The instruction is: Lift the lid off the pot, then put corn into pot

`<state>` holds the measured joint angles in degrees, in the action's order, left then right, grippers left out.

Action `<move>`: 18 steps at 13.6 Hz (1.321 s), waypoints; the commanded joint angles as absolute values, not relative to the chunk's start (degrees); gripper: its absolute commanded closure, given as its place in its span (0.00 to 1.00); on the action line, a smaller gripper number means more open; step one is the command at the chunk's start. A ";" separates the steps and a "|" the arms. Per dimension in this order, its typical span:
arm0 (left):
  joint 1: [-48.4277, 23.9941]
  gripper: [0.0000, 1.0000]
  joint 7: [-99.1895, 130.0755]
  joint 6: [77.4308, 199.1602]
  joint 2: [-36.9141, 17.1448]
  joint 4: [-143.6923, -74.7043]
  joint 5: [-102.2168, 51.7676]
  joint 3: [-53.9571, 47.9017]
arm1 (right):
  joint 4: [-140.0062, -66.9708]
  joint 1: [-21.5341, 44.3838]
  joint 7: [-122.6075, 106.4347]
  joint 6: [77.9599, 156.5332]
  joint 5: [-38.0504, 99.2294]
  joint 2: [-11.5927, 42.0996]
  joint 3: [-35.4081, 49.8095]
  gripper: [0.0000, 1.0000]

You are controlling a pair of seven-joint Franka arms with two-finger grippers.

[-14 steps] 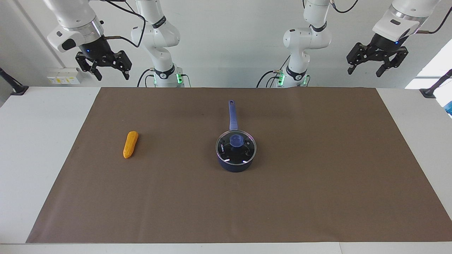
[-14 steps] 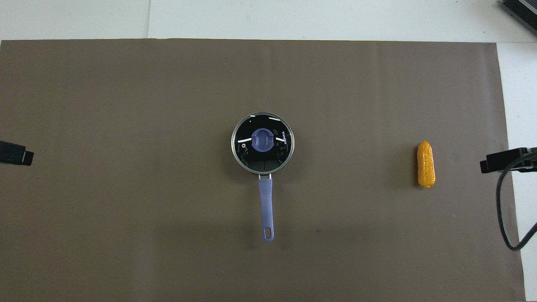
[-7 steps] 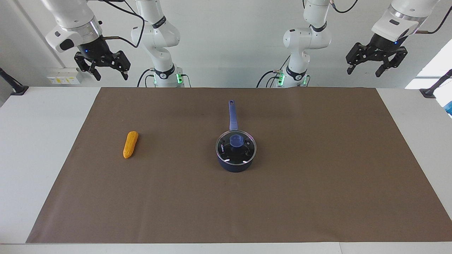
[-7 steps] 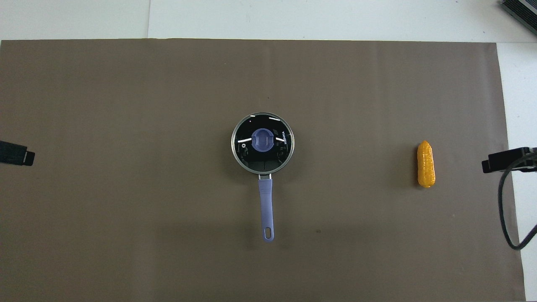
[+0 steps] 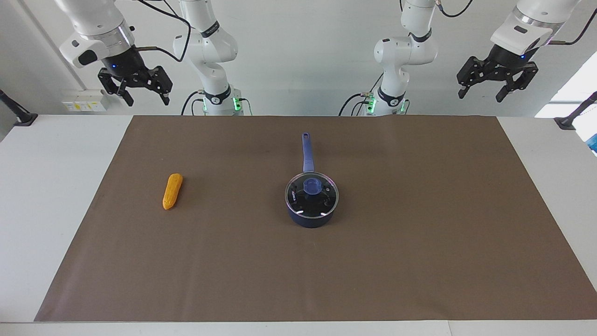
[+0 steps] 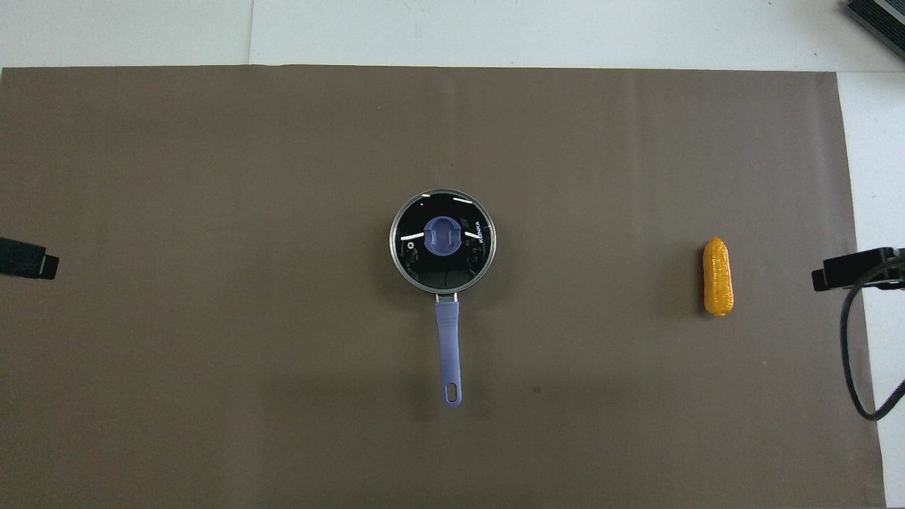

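Both arms were raised high at the robots' end of the table, each bent outward toward its own end. The left gripper [image 5: 496, 88] hung in the air with its fingers spread apart, pointing down. The right gripper [image 5: 136, 91] likewise hung with fingers spread, empty

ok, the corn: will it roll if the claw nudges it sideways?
Probably. The corn lies on its side on the flat brown mat, round in section, so a sideways push may roll it. Its taper would likely curve the roll. The bumpy surface should help the grip.
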<state>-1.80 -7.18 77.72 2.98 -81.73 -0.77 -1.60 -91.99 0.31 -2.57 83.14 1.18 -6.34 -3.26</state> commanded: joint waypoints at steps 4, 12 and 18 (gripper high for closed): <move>-1.14 0.00 -7.56 77.26 4.04 -82.71 -0.26 -1.85 | -91.76 -0.26 -1.85 82.71 2.37 -6.68 -2.90 0.00; -1.93 0.00 -7.73 78.22 4.04 -82.79 -0.26 -1.76 | -91.76 -0.26 -1.76 82.71 2.29 -6.68 -2.90 0.00; -2.81 0.00 -7.73 80.85 3.78 -82.79 -0.35 -2.20 | -91.76 -0.35 -2.02 84.37 0.09 -6.59 -2.90 0.00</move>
